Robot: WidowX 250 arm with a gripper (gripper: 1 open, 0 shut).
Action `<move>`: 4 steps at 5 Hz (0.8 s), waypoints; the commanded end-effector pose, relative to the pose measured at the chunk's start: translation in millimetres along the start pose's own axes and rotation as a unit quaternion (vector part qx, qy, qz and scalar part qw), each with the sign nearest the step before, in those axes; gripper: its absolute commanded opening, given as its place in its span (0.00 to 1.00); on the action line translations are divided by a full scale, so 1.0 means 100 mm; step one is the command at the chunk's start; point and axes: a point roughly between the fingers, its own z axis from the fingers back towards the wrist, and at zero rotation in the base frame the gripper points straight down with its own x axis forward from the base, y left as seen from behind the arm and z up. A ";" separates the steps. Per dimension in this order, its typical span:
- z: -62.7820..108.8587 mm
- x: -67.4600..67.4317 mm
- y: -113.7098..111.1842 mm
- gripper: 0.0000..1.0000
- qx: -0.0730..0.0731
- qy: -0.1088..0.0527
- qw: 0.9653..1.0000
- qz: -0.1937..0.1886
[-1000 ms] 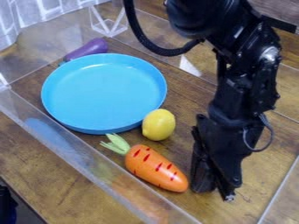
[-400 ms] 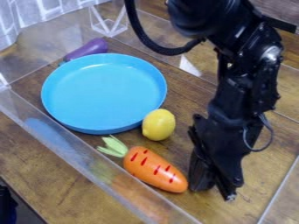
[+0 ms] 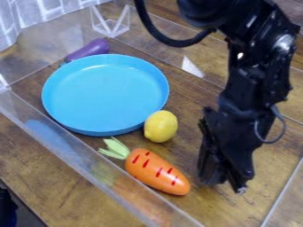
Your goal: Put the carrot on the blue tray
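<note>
Camera view: glossy tapered carrot (image 3: 158, 171) lies off the round blue tray (image 3: 104, 93); black tool (image 3: 222, 182) seemingly empty, jaw gap unclear.

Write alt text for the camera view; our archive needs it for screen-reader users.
A black robot gripper points down at a wooden table just right of an orange toy carrot. Behind sit a yellow lemon, an empty blue tray and a purple eggplant.
</note>
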 end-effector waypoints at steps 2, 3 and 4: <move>0.12 0.25 -0.03 1.00 0.011 -0.026 1.000 0.006; 0.11 0.36 -0.11 1.00 0.017 -0.019 1.000 -0.005; 0.07 0.47 -0.20 1.00 0.021 -0.011 0.999 -0.021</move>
